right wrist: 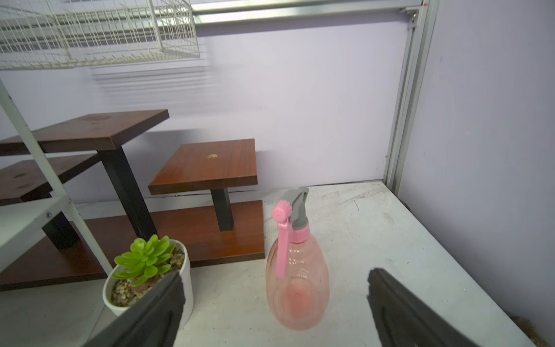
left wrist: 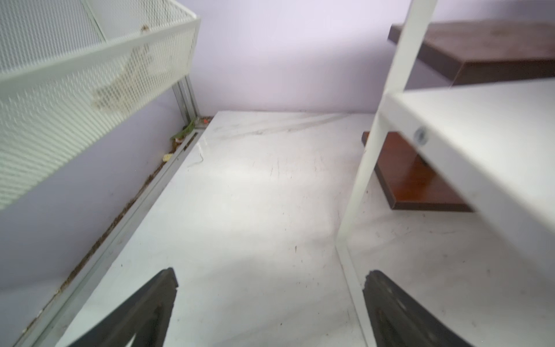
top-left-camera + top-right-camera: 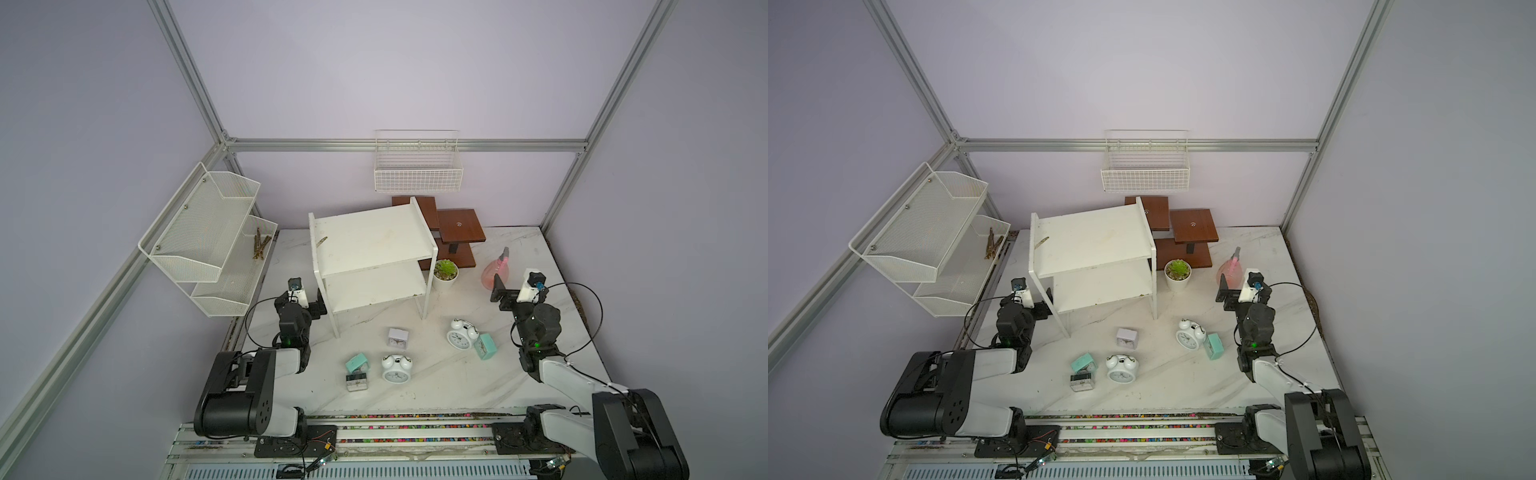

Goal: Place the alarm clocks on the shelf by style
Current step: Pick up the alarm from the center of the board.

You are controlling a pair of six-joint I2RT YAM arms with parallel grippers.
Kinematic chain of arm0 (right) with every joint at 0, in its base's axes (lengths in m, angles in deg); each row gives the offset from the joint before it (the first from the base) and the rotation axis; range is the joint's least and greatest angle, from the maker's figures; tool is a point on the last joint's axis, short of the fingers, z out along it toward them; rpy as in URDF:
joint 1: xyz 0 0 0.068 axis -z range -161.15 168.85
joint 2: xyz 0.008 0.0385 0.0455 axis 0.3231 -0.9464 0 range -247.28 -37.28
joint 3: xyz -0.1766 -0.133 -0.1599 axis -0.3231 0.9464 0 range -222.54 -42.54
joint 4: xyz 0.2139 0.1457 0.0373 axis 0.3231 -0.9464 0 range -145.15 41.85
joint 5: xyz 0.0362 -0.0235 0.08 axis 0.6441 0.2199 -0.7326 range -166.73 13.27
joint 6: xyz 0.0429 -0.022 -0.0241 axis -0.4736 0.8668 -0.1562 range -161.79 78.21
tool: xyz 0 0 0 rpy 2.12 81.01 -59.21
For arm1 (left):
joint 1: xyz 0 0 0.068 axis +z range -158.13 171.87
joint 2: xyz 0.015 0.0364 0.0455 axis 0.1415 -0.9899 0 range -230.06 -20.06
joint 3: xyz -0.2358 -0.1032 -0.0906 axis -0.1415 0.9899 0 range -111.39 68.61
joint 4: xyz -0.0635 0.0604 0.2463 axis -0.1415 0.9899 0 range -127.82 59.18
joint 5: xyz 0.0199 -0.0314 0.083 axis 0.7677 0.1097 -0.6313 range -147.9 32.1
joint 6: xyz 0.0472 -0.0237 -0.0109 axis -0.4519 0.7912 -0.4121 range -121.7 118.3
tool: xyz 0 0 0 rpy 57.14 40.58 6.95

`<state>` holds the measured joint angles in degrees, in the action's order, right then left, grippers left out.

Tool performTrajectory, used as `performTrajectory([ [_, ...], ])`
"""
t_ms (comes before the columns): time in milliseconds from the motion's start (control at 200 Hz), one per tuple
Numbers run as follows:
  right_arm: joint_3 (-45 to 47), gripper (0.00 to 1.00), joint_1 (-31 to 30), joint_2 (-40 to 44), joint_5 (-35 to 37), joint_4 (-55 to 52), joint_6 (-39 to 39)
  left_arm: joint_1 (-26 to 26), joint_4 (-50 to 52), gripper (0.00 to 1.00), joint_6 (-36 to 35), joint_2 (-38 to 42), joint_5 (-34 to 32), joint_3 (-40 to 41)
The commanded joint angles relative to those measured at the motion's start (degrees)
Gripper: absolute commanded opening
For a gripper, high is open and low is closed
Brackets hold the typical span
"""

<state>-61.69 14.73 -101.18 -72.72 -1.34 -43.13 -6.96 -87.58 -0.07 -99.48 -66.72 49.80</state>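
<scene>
Alarm clocks, all six, sit on the table (image 3: 432, 395), around six o'clock from the shelf (image 3: 370, 237). Left gripper (image 2: 270, 279), at eight o'clock of the shelf, gapes wide and holds nothing. Then mint clock (image 3: 356, 362) just beside silver-grey clock (image 3: 356, 381), twin-bell clock (image 3: 397, 368), white square clock (image 3: 397, 337) (nearest the shelf), second twin-bell clock (image 3: 461, 333) beside second mint clock (image 3: 485, 346). Right gripper (image 1: 276, 276), at three o'clock, is equally wide and empty, facing a spray bottle (image 1: 297, 285).

The shelf (image 3: 370, 239) is white, a clock (image 3: 485, 345) mint-green, the stand (image 3: 461, 226) brown, the spray bottle (image 1: 295, 285) pink.
</scene>
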Motion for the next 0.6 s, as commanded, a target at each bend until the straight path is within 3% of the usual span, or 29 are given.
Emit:
performTrajectory([
  [0,-3.99,0.99,-2.83,4.42,-0.65,-17.85,-2.07,1.21,4.93,1.0,-1.4,4.45,4.45,-0.88],
  [205,-13.46,0.99,-15.17,8.78,3.78,-38.97,-4.97,6.02,15.37,1.0,-1.69,10.55,12.76,-2.05],
  [595,-20.13,0.99,-42.52,8.48,20.14,-57.87,-22.1,14.05,38.47,1.0,-9.06,24.69,28.47,-4.04],
])
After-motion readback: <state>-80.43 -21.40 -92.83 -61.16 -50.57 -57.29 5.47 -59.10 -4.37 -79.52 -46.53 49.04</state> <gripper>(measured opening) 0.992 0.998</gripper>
